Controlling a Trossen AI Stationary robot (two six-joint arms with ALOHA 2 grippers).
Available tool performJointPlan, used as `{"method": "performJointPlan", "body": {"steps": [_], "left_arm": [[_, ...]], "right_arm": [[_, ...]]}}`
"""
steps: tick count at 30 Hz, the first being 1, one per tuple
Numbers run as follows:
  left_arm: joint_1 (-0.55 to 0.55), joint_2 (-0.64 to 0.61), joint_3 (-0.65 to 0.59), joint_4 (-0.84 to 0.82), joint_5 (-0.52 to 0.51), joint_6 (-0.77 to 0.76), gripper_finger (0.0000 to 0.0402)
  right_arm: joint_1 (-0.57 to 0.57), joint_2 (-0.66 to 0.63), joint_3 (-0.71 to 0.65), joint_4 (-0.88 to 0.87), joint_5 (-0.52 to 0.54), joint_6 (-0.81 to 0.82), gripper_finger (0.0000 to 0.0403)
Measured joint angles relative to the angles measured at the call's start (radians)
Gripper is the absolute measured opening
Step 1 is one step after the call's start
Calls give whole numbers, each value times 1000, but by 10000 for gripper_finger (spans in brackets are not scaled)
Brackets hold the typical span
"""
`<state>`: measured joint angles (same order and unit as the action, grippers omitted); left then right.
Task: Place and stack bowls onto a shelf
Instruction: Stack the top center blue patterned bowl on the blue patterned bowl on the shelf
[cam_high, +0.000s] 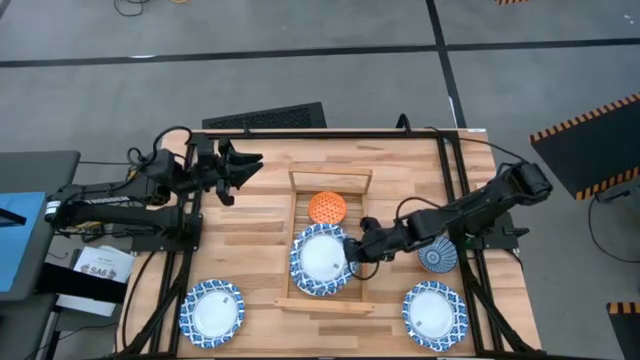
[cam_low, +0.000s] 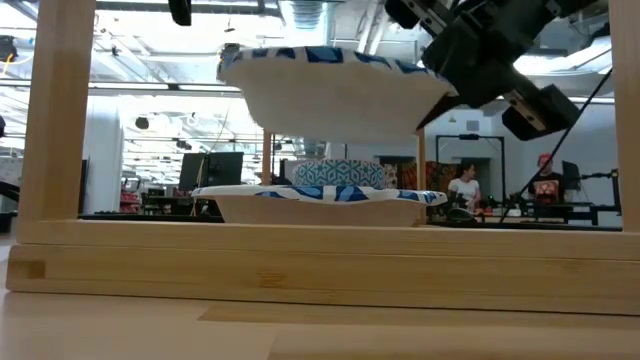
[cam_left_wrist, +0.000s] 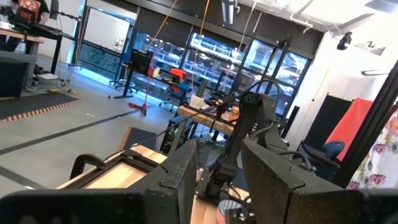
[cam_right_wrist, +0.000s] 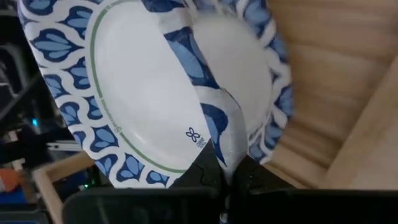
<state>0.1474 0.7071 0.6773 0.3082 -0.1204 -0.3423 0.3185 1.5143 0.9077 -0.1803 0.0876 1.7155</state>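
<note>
Light-wood slatted shelf (cam_high: 330, 180) at frame centre. Inside: small orange bowl (cam_high: 327, 208) toward its upper end; two wide blue-and-white bowls below, one raised (cam_low: 330, 92) above another lying flat (cam_low: 320, 205). Outside: blue-and-white bowls at lower left (cam_high: 212, 312) and lower right (cam_high: 435, 314); small dark-blue bowl (cam_high: 438, 257) at right.

Lower bowl (cam_right_wrist: 261, 81) mostly hidden

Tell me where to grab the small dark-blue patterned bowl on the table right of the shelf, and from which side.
Take the dark-blue bowl by its rim, from straight above, one finger inside and one outside the wall. It sits upright and deep, so the thin rim is probably the only graspable edge. The right gripper is shut on a wide bowl over the shelf, its arm passing close by.
</note>
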Motion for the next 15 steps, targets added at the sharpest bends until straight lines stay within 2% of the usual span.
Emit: {"method": "performJointPlan", "body": {"steps": [7, 15], "left_arm": [[0, 0, 0, -8, 0, 35, 111], [0, 0, 0, -13, 0, 34, 111]], "right_arm": [[9, 84, 50, 1, -91, 42, 31], [0, 177, 90, 10, -109, 37, 54]]}}
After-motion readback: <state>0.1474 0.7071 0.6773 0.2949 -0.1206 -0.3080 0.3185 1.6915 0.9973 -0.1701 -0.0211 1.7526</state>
